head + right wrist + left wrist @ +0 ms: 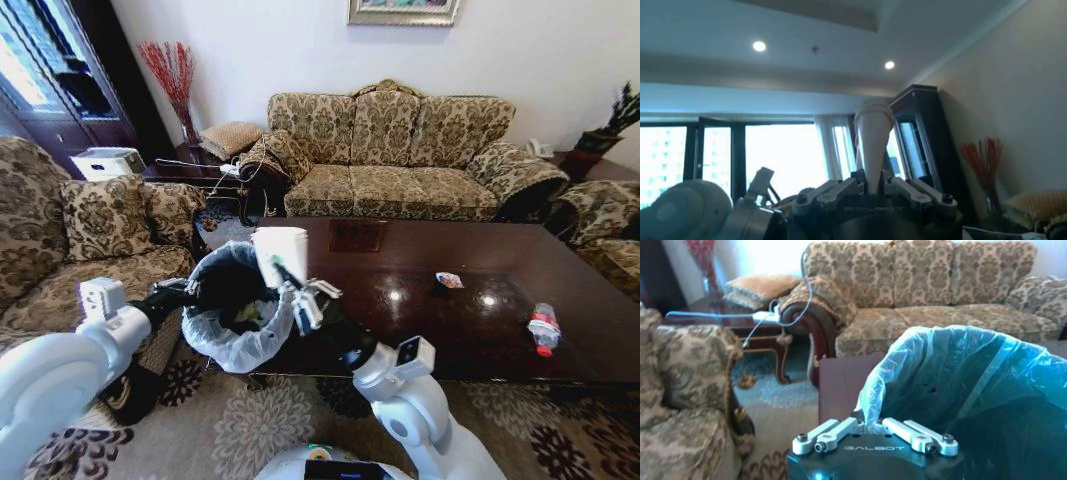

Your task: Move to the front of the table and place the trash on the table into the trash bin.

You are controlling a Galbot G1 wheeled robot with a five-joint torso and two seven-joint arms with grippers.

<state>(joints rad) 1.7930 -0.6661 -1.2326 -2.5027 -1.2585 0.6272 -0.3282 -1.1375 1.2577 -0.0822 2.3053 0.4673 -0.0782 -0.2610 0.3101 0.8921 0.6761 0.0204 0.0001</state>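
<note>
My right gripper [287, 283] is shut on a white paper cup [281, 254], holding it tilted just above the trash bin [232, 342]. In the right wrist view the cup [873, 135] stands up from between the right gripper's [873, 184] closed fingers. The round bin with its whitish bag hangs at the table's [400, 330] near left corner. My left gripper [192, 293] holds its rim. In the left wrist view the left gripper [871, 429] is pinched on the bag's edge of the bin [973, 390]. A crinkled wrapper [449, 280] and a clear bottle with red label [543, 329] lie on the table's right half. Some litter [246, 313] lies inside the bin.
A patterned armchair [90, 230] stands close on the left. A long sofa [400, 160] runs behind the table, and another chair [600, 225] sits at the right. A side table with cables [767, 322] is at the back left. A patterned rug [250, 425] lies underfoot.
</note>
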